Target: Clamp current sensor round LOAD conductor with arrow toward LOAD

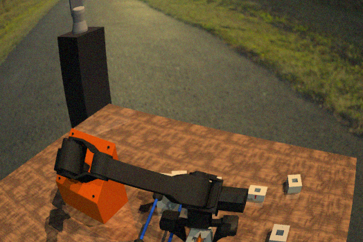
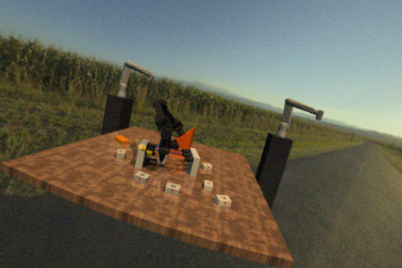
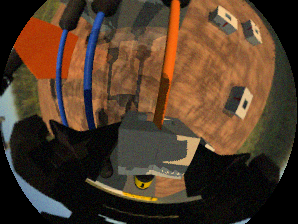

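My black two-fingered end effector (image 1: 200,234) (image 3: 150,128): clenched on the grey, block-shaped split-core sensor (image 1: 201,236) (image 3: 145,147). Sensor sits at the orange cylindrical conductor (image 3: 169,67), above the brown wooden surface (image 1: 208,142) (image 2: 126,196) (image 3: 200,65). Two blue rods (image 3: 89,75) run beside it. Latch state: cannot tell.

Matte black arm (image 1: 145,178) (image 2: 166,136), rounded joint housings, broad flat link, blocky black wrist, dark fingers

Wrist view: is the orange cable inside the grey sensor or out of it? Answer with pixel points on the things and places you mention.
In, as far as visible: the orange cable (image 3: 172,47) runs down into the grey sensor (image 3: 140,147) held between the fingers; whether it is latched, I cannot tell.
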Robot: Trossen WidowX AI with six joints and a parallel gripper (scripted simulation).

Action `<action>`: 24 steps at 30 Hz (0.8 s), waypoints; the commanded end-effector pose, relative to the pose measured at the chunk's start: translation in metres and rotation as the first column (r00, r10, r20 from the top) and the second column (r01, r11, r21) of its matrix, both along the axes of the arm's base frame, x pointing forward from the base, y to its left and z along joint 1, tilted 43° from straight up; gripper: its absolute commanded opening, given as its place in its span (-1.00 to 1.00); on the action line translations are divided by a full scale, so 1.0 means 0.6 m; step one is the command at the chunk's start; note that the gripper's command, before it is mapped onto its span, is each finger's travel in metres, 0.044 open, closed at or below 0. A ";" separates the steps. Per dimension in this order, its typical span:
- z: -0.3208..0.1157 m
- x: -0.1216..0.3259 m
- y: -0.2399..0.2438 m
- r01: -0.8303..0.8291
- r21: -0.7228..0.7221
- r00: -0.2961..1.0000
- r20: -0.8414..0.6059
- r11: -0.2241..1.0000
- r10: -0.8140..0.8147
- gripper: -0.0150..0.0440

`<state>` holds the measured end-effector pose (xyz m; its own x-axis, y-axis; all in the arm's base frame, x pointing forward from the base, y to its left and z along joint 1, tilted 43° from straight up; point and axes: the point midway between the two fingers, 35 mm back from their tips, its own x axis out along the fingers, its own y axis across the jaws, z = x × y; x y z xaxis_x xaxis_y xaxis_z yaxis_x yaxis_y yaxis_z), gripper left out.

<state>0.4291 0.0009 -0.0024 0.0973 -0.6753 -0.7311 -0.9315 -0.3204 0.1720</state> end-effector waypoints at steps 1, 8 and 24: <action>0.000 0.000 0.000 0.000 0.000 1.000 0.001 1.000 0.000 -0.49; 0.000 0.000 0.000 0.000 0.000 1.000 0.001 1.000 0.000 -0.49; 0.000 0.000 0.000 0.000 0.000 1.000 0.000 1.000 0.000 0.31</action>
